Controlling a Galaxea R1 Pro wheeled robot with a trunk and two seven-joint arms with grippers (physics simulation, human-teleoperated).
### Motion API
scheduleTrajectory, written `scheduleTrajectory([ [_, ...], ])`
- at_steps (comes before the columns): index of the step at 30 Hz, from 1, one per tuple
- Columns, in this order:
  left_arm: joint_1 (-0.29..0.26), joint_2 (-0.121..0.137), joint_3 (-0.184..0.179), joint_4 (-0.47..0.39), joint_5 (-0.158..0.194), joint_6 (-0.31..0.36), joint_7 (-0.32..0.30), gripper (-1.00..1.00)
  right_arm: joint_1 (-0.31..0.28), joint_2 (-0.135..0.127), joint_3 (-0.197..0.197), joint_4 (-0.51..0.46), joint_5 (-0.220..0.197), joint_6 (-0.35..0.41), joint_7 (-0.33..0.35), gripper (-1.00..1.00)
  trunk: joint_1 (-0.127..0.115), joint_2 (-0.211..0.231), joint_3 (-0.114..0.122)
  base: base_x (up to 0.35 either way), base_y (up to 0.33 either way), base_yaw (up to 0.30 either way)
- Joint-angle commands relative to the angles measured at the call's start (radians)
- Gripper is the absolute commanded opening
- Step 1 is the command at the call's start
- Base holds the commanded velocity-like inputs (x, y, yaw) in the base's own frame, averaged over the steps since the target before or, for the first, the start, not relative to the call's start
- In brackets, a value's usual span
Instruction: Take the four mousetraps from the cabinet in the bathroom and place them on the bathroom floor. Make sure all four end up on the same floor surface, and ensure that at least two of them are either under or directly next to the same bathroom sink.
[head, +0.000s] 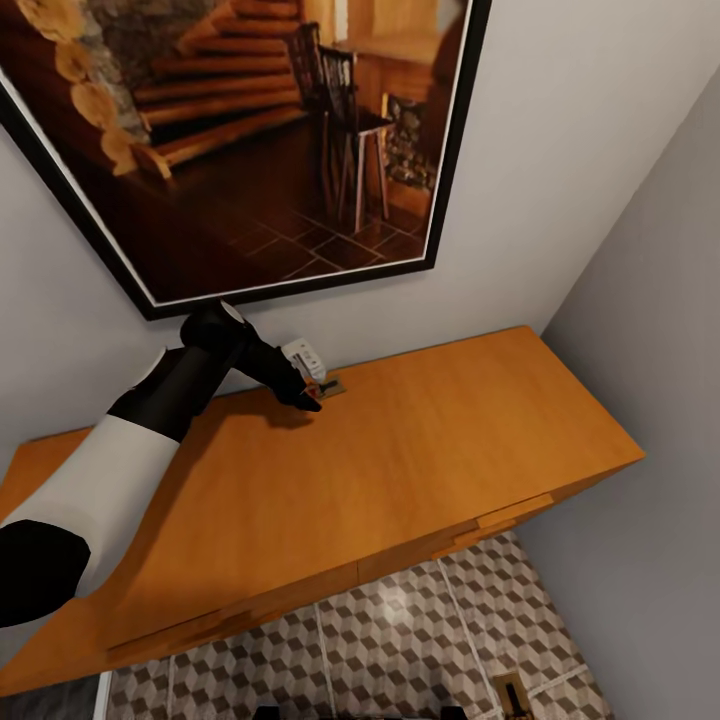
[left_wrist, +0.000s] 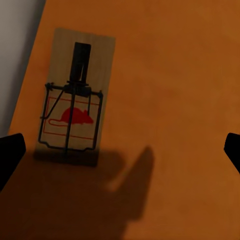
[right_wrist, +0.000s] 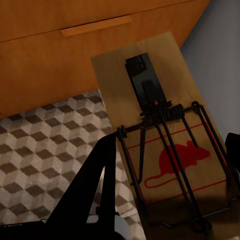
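Observation:
One mousetrap (head: 328, 386) lies flat on the cabinet (head: 420, 440) top, close to the wall. My left gripper (head: 311, 399) hovers just over it, open; in the left wrist view the mousetrap (left_wrist: 75, 100) sits off toward one of the black fingertips (left_wrist: 10, 155), with the left gripper (left_wrist: 120, 152) spread wide. My right gripper (right_wrist: 171, 141) is shut on a second mousetrap (right_wrist: 170, 150), held over the bathroom floor (right_wrist: 45, 150) in front of a cabinet drawer (right_wrist: 95, 26). That mousetrap (head: 510, 693) also shows low in the head view. The bathroom sink is out of view.
A large framed picture (head: 250, 130) hangs on the wall above the cabinet. A grey side wall (head: 650, 350) closes the space at the cabinet's right end. Patterned tiles (head: 400, 630) run along the cabinet front.

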Motion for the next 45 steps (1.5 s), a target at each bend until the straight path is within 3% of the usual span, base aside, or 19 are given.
scheduleTrajectory([
  [1,-0.001,0.001,-0.001,-0.001,-0.008,0.009,-0.009,1.0,-0.001,0.0,0.009,0.001,-0.007,-0.003,-0.004,-1.0,0.0,-0.002,-0.003,0.0,0.0,0.0],
  [31,0.0,0.012,0.009,-0.044,-0.009,0.009,-0.008,1.0,-0.001,0.0,0.008,0.001,-0.007,-0.003,-0.004,-1.0,0.0,-0.002,-0.048,0.0,0.0,0.0],
  [45,-0.001,0.028,0.008,-0.061,-0.009,0.009,-0.008,1.0,-0.001,0.0,0.008,0.001,-0.007,-0.003,-0.004,-1.0,0.0,-0.002,-0.051,0.0,0.0,0.0],
])
